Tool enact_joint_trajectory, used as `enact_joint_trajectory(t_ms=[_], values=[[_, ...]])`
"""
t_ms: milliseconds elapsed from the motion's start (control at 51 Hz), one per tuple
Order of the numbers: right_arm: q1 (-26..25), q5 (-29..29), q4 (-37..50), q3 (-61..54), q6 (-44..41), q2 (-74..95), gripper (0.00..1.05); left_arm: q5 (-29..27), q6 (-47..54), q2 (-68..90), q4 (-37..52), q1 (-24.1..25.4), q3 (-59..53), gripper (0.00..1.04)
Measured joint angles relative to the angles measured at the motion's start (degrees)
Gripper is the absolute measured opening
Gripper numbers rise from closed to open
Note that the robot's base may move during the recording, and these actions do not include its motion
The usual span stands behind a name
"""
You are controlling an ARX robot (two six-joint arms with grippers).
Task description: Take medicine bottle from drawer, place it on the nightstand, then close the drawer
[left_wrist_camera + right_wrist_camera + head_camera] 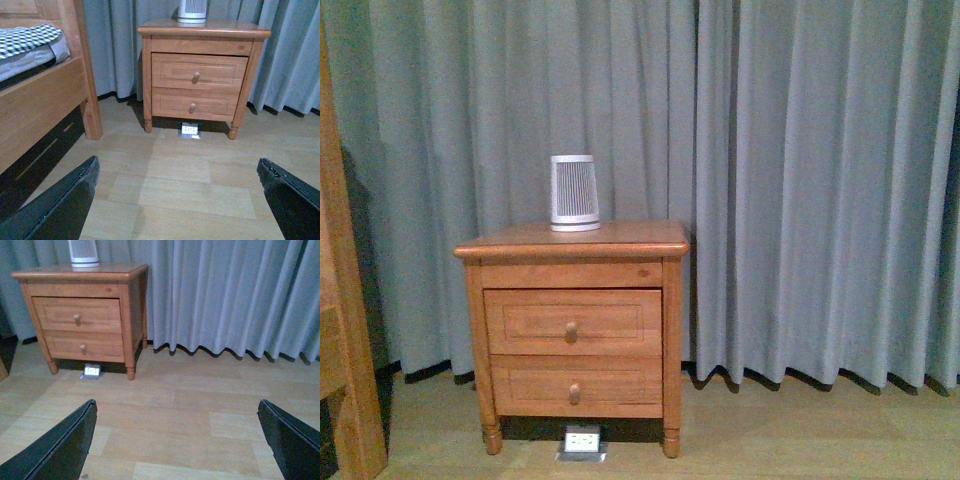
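The orange-brown nightstand stands against the curtain, and also shows in the left wrist view and the right wrist view. Its upper drawer is shut, with one round knob; it also shows in the wrist views. The medicine bottle is out of view. My left gripper and my right gripper are both open and empty, low over the wooden floor, well short of the nightstand. Neither arm shows in the front view.
A white-and-grey ribbed tapered device stands on the nightstand top. The lower drawer is shut. A small white floor socket lies under the nightstand. A wooden bed frame stands to the left. Grey curtains hang behind.
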Motion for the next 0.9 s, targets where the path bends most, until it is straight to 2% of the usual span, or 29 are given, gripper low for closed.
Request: enact_joint_trajectory(t_ms=[862,901], values=[[0.0,0.0,0.0,0.0,0.0,0.0,0.98,0.0,0.0,0.0,0.0,0.0,0.0,0.98],[0.0,0.0,0.0,0.0,0.0,0.0,0.98,1.1,-3.0,1.3,-3.3,0.2,1.1,0.98]])
